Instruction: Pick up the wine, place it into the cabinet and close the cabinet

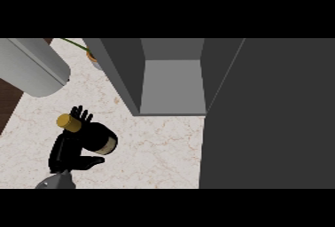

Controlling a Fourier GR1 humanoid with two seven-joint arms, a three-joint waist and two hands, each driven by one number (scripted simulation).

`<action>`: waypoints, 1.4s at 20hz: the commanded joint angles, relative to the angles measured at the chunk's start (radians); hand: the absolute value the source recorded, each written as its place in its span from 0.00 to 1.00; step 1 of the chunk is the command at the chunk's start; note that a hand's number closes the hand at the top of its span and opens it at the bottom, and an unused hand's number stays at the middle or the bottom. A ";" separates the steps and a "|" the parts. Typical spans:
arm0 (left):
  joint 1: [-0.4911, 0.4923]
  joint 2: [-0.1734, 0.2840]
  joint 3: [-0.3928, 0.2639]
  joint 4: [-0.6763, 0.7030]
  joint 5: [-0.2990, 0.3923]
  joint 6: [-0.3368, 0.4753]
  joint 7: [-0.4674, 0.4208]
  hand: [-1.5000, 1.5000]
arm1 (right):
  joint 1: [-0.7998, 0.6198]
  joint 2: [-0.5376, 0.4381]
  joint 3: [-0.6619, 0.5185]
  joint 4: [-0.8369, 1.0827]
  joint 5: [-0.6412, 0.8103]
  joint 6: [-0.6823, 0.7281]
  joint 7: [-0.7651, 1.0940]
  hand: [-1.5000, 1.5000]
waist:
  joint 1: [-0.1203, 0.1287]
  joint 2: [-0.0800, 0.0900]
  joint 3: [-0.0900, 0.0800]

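Observation:
The wine bottle (102, 139) is dark with a gold cap (67, 123) and stands upright, its cap toward the upper left. My left hand (64, 151) is open beside it at the lower left of the counter. Its fingers (82, 114) show past the neck and its thumb (90, 162) lies below the body. The grey cabinet (171, 86) stands open at the upper middle, its inside bare. Its dark door (274, 115) is swung out and fills the right side. The bottle is left of and below the cabinet's opening. My right hand shows nowhere.
A large pale grey cylinder (31, 66) lies at the upper left. A potted plant (90, 54) stands just left of the cabinet's side wall (121, 71). The marble counter (160, 150) ends at a dark strip (6, 104) on the left.

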 commanded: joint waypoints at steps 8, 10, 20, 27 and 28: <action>-0.018 0.016 -0.065 0.064 -0.043 -0.096 -0.100 1.00 | 0.021 0.003 -0.001 -0.164 -0.057 -0.033 0.094 0.00 | 0.002 0.000 0.000; -0.079 0.010 -0.074 0.137 -0.098 -0.043 -0.155 1.00 | 0.007 0.002 -0.031 -0.111 -0.070 -0.022 0.055 0.00 | -0.001 0.001 0.000; 0.150 0.010 -0.087 -0.167 -0.128 0.095 -0.131 1.00 | 0.061 0.022 0.016 -0.149 -0.034 -0.018 0.048 0.00 | 0.011 -0.004 0.001; 0.133 0.031 -0.047 -0.158 -0.181 0.177 -0.311 1.00 | 0.011 -0.020 -0.107 -0.064 -0.141 0.024 0.015 0.00 | 0.006 0.000 0.001; 0.141 -0.002 -0.069 -0.245 -0.165 0.196 -0.238 1.00 | 0.016 0.010 0.009 -0.142 -0.051 -0.018 0.098 0.00 | 0.008 -0.003 0.000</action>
